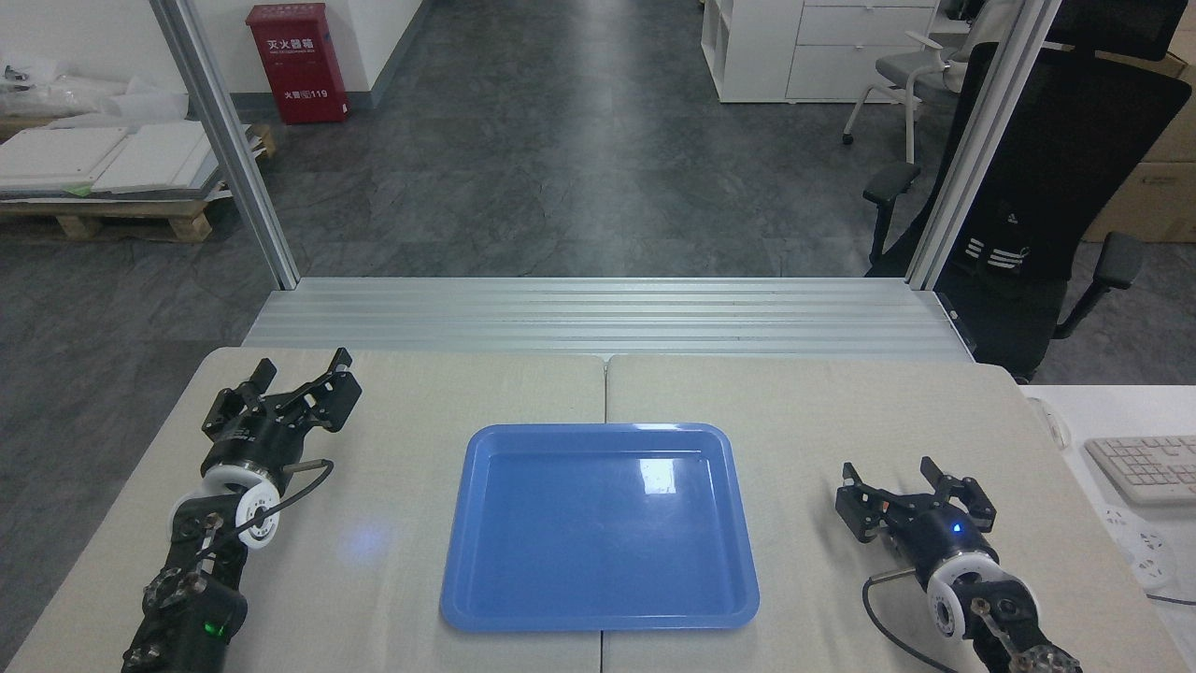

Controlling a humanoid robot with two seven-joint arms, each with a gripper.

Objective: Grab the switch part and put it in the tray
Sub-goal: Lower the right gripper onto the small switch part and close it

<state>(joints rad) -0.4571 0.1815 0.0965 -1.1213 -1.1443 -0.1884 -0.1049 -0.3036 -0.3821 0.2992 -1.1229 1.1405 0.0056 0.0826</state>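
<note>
The blue tray [561, 533] lies flat in the middle of the table with nothing in it. My right gripper [888, 475] is open, to the right of the tray near the table's front edge, its fingers pointing away from me. The switch part does not show; my right gripper's body covers the spot where it lay. My left gripper [304, 366] rests open at the table's left, well apart from the tray, with nothing between its fingers.
A white keyboard [1142, 467] sits on a side table at the right. A ribbed aluminium strip [598, 318] runs along the table's far edge, with slanted frame posts [234, 159] at both ends. A black office chair [1056, 187] stands beyond.
</note>
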